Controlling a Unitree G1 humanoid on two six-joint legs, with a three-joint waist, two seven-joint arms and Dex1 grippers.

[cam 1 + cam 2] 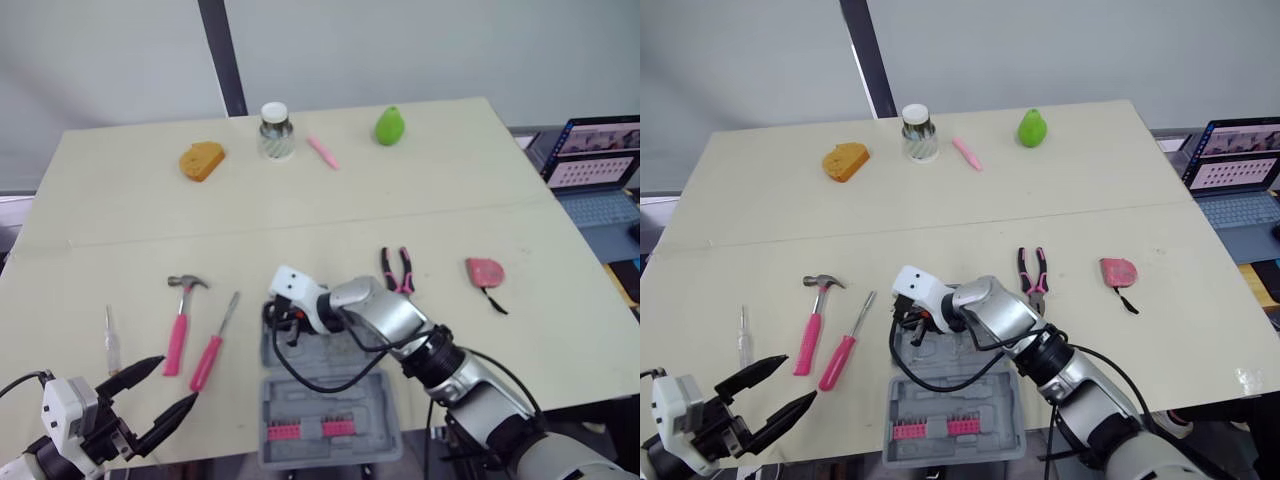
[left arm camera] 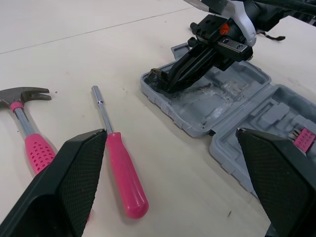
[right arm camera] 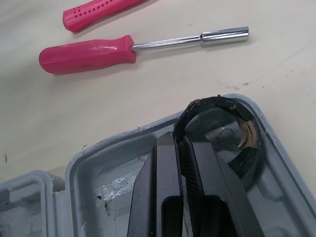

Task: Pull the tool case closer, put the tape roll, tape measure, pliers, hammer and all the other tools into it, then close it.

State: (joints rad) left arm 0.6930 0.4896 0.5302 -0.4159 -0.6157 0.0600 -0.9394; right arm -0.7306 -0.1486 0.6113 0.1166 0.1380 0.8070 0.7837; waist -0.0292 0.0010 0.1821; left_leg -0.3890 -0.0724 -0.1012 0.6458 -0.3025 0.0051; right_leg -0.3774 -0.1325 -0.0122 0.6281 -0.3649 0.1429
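The grey tool case (image 1: 325,390) lies open at the table's front edge. My right gripper (image 3: 181,140) reaches into its far left corner, shut on the wall of the black tape roll (image 3: 207,102), which sits in that corner pocket. The same gripper (image 2: 160,81) shows in the left wrist view. My left gripper (image 1: 175,385) hovers open and empty at the front left. On the table left of the case lie a pink-handled hammer (image 1: 180,330), a pink screwdriver (image 1: 212,345) and a small clear-handled screwdriver (image 1: 110,340). Pink pliers (image 1: 398,268) and a pink tape measure (image 1: 485,271) lie to the right.
Along the far side of the table are an orange sponge-like piece (image 1: 202,160), a glass jar (image 1: 275,130), a pink pen (image 1: 323,152) and a green pear (image 1: 390,125). A laptop (image 1: 595,170) stands beyond the right edge.
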